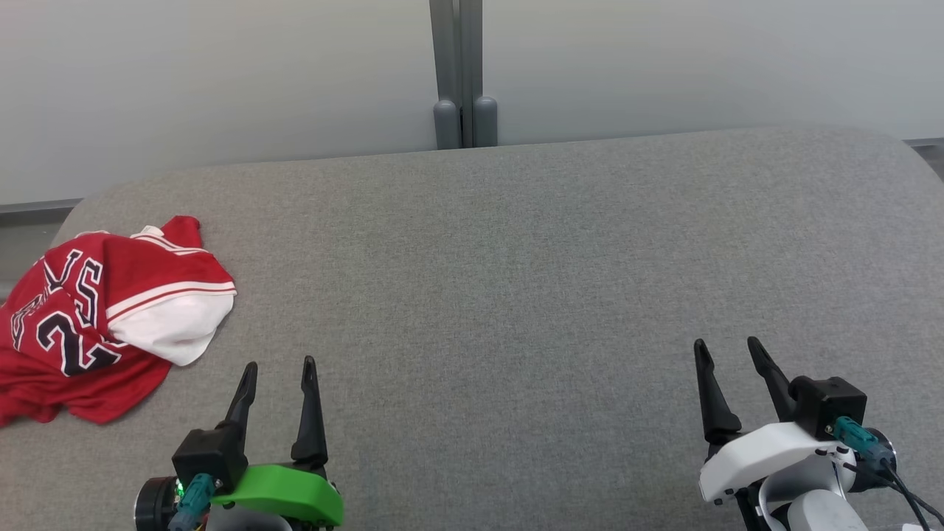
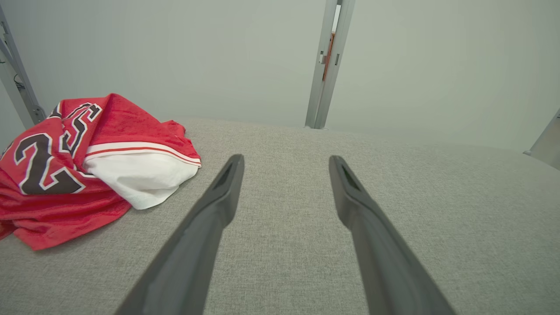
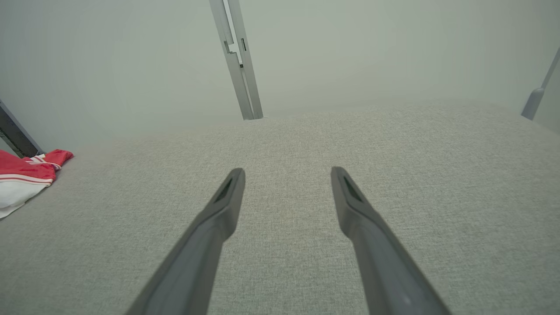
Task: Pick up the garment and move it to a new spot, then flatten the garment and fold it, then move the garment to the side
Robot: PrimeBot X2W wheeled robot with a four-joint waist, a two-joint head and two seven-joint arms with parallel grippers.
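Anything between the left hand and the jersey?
No: bare grey fabric surface separates the left hand from the crumpled red jersey, seen in head and left wrist views.

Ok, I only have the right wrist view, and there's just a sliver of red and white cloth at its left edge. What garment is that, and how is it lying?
Observer: It's a red jersey with dark, white-edged numerals. It is bunched in a heap, not flat, with a white part turned out on its right side.
Operator: Where on the bed is it?
Observer: At the left end of the grey surface, by the rounded corner. I can't tell if it hangs over the edge.
Operator: And the other arm?
Observer: The left pincer is open and empty. It is just right of the jersey and not touching it, and its fingers point past the heap.
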